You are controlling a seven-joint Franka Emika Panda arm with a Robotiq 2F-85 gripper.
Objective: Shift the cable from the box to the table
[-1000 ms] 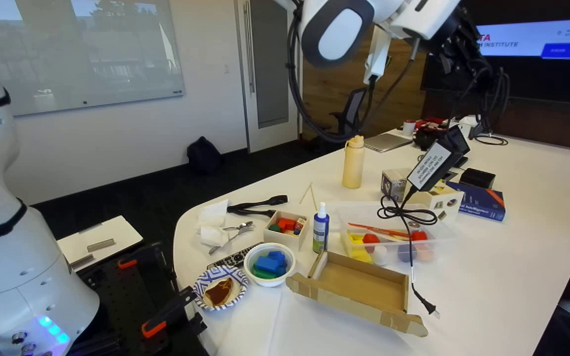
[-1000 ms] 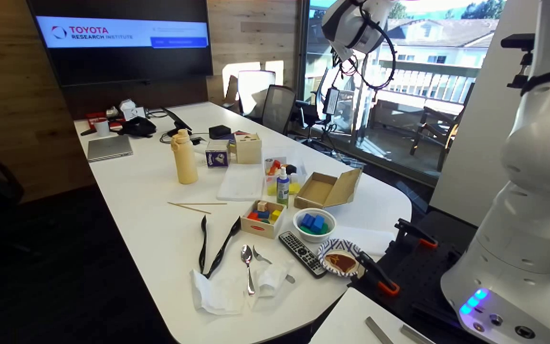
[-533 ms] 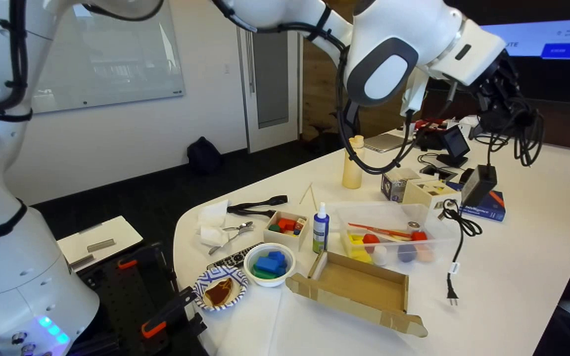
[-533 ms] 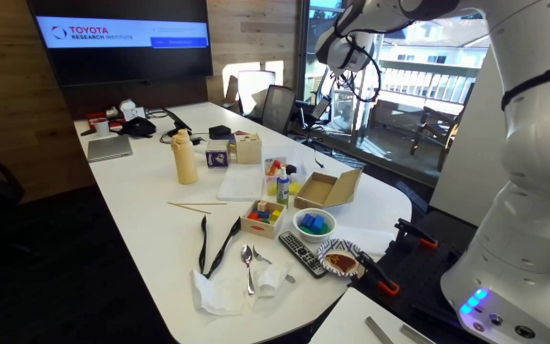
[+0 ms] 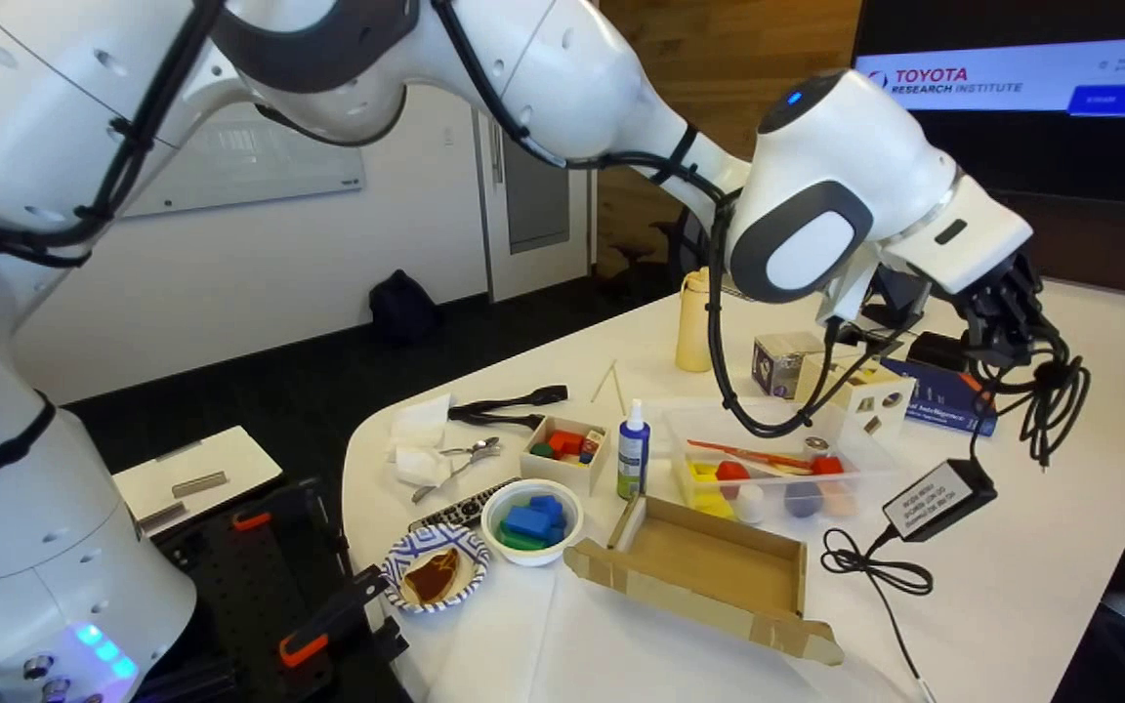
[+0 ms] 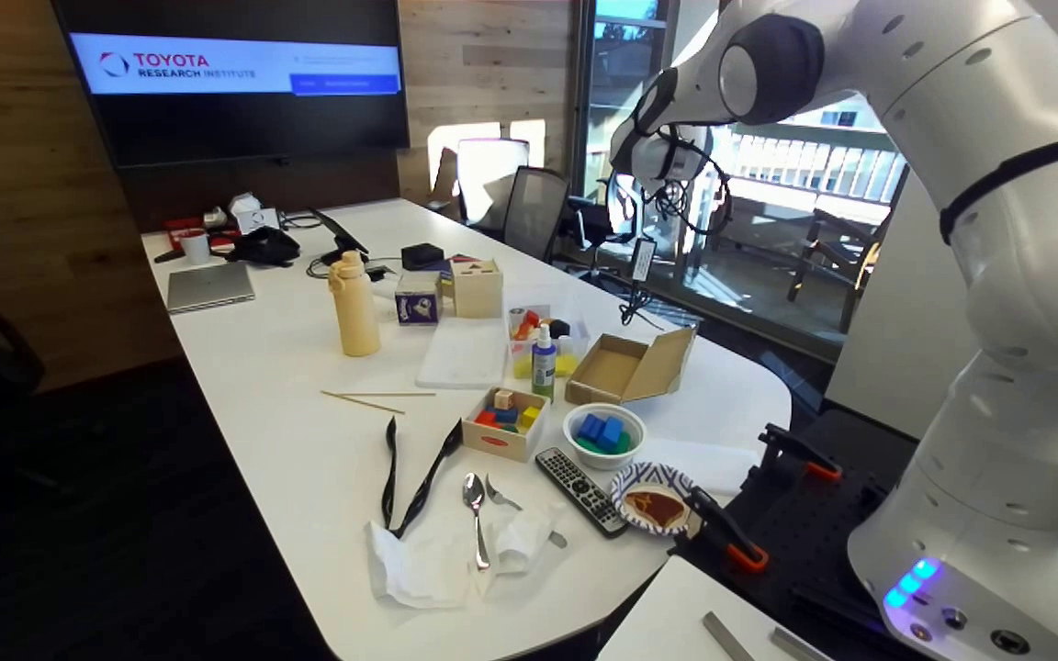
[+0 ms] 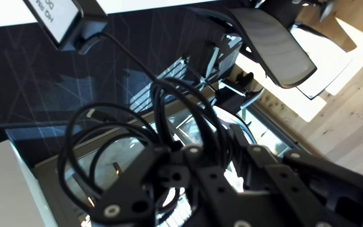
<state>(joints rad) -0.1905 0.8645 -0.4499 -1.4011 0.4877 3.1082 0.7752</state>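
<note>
Dangling cable (image 5: 941,500), pinched in the closed hand (image 5: 1010,346), most of it hanging below.

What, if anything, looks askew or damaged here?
The cardboard box has its worn-looking flap splayed open; crumpled napkins lie untidily near the spoon; and the cable dangles from the tool in uneven loops.

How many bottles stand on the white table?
2: a pale yellow cylindrical bottle near a purple cube box, and a blue spray bottle beside the shallow brown cardboard box. Others may be hidden.
</note>
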